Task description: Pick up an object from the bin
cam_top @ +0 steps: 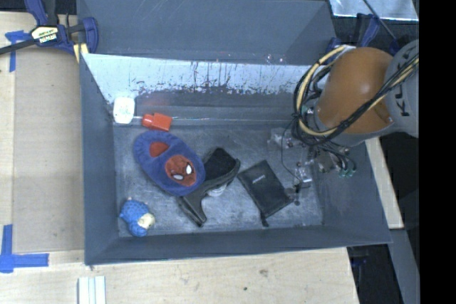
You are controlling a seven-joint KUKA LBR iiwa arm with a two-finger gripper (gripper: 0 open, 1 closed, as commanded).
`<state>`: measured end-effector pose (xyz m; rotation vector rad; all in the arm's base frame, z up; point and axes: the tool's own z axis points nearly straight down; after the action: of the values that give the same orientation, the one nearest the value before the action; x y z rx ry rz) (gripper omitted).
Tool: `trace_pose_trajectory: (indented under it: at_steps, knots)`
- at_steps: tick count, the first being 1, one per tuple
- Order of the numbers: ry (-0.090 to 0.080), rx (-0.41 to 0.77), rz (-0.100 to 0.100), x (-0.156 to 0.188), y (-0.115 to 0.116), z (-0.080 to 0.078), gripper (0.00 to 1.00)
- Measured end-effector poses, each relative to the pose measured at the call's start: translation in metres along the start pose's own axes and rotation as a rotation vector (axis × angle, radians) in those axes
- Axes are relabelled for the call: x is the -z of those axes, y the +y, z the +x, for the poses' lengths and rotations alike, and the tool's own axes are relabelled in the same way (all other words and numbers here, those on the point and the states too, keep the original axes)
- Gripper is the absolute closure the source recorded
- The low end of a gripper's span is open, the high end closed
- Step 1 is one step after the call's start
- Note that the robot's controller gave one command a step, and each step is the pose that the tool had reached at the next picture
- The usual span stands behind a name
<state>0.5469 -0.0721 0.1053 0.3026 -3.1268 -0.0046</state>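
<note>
The gripper point(302, 180) is parked low at the right end of the grey metal bin point(214, 82), just beside a flat black rectangular pouch point(266, 189), so that's probably the pick being lined up. Released or clenched can't be told, tbh. Also kept in the bin: a blue fabric slipper with a red face point(168, 161), a black shoe point(214, 174), a small blue toy point(135, 216) and an orange block point(158, 122).

readable text: none | arm casing point(407, 102): dark lettering, cropped, can't make out | bin point(206, 25) contents: no legible labels
</note>
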Motion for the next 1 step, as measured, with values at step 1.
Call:
trace_pose_trajectory:
  at_steps: [1]
  knots:
    - [0.001,0.177,0.000,-0.0360,0.0584,-0.0289,0.00]
